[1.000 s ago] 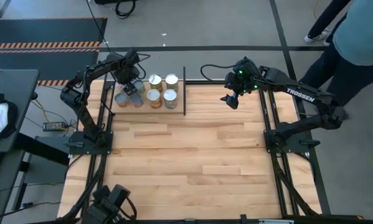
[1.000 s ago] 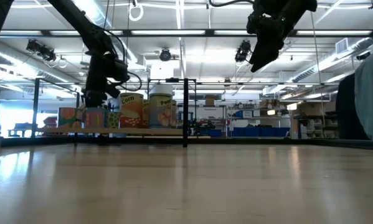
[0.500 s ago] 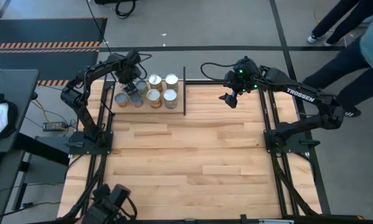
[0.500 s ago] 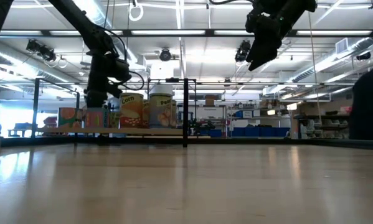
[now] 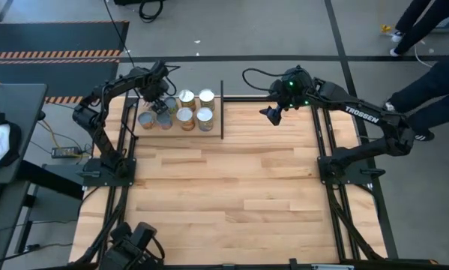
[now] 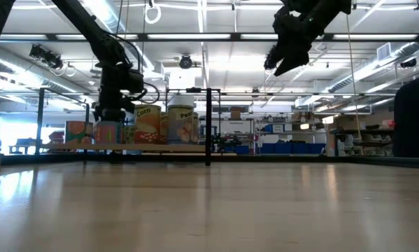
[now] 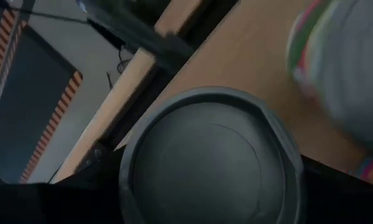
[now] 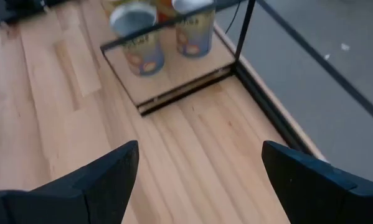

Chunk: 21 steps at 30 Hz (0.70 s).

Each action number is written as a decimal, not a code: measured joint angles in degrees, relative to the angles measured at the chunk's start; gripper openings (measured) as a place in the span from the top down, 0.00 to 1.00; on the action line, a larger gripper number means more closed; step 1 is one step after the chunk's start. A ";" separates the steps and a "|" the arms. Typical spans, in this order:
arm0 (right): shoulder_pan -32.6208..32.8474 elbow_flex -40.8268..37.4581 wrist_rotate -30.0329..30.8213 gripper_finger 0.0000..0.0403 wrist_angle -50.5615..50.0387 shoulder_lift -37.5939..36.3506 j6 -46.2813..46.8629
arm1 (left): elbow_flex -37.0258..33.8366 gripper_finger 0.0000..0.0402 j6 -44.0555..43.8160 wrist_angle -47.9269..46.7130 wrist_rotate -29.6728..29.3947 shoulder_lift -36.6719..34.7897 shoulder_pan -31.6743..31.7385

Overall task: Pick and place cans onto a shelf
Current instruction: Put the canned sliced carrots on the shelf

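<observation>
The wooden table (image 5: pixel 224 187) is a broad slab of pale butcher-block planks with dark metal framing down both long sides. At about eleven o'clock on it stands the shelf (image 5: pixel 214 129), a light-wood board with thin black posts. On that board the cans (image 5: pixel 195 109) stand upright in a tight cluster, shiny tops showing, touching or just beside one another.

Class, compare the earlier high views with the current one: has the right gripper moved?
Yes. In the high view the right gripper has shifted left, closer to the shelf and its black end post, and slightly toward the table's far edge.
</observation>
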 joint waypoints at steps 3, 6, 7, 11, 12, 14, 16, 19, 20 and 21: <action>0.00 0.00 0.17 0.14 2.28 -0.01 -0.35 | -1.04 0.27 0.20 0.29 -2.01 -0.11 0.00; 0.00 -0.02 0.20 0.14 4.53 0.00 0.15 | -1.15 0.27 0.10 0.57 -2.31 -0.13 -0.02; 0.00 -0.02 0.20 0.14 5.42 0.00 0.55 | -1.16 0.27 0.08 0.65 -2.17 -0.13 0.00; 0.00 -0.02 0.22 0.14 7.79 0.00 1.14 | -1.16 0.26 -0.19 0.71 -1.56 -0.13 0.00; 0.00 -0.02 0.22 0.14 7.96 -0.02 1.12 | -1.16 0.25 -0.86 0.71 -1.30 -0.13 0.01; 0.00 -0.02 0.22 0.14 7.86 -0.02 1.15 | -1.16 0.23 -1.52 0.70 -0.75 -0.20 0.04; 0.00 -0.02 0.22 0.14 7.76 -0.02 1.16 | -1.26 0.22 -1.58 0.59 0.01 -0.11 0.02; 0.00 -0.02 0.20 0.14 7.56 -0.02 1.10 | -1.29 0.22 -1.54 0.07 0.16 -0.57 -0.09; 0.00 -0.02 0.22 0.14 7.58 -0.02 1.09 | -1.29 0.22 -1.58 0.07 0.13 -0.93 -0.11; 0.00 -0.02 0.22 0.14 7.56 -0.02 1.08 | -1.29 0.22 -1.59 -0.01 -0.02 -1.33 -0.11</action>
